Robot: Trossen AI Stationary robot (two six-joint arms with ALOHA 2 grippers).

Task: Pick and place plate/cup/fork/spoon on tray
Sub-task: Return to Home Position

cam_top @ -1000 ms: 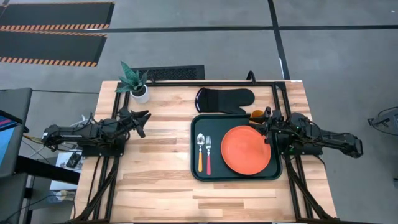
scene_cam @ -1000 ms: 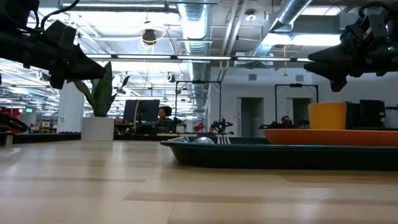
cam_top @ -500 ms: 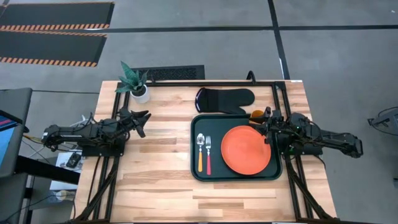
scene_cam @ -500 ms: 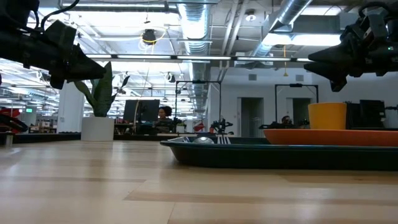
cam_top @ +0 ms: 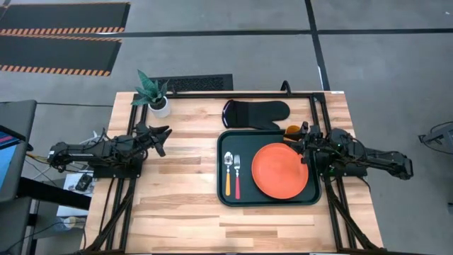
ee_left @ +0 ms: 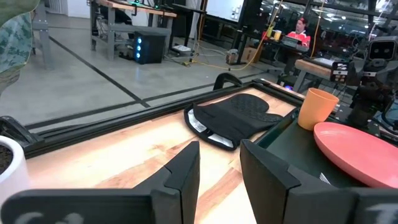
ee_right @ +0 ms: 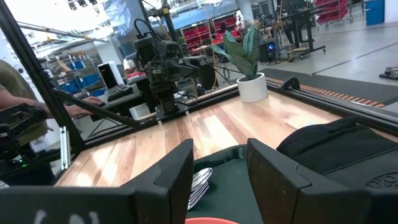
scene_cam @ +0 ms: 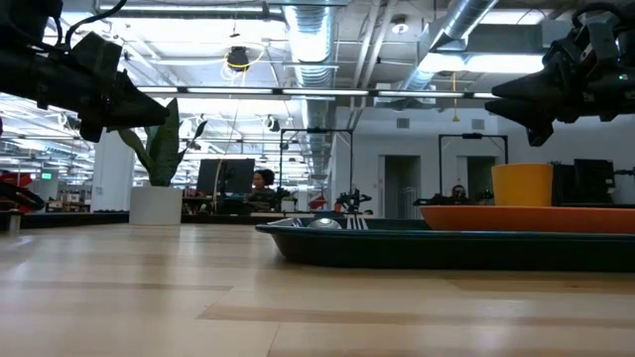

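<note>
From above my right tool (cam_top: 306, 147) hides most of the cup (cam_top: 292, 129), on the tray (cam_top: 228, 197) near its far right corner. Both tools gape empty, left tool (cam_top: 162, 134) well apart over bare bench (cam_top: 177, 205); plate (cam_top: 279, 171), spoon (cam_top: 228, 172) and fork (cam_top: 237, 175) lie on the tray.

Bare table (cam_top: 177, 191) left of the tray (cam_top: 225, 195): wide open lane. Tray right half taken by plate (cam_top: 280, 171); spoon (cam_top: 228, 173) and fork (cam_top: 237, 175) lie side by side in its left half. Oven mitt (cam_top: 256, 112) touches the tray's far rim, cup (cam_top: 292, 130) at its far right corner. Plant pot (cam_top: 161, 106) blocks the far left corner.
</note>
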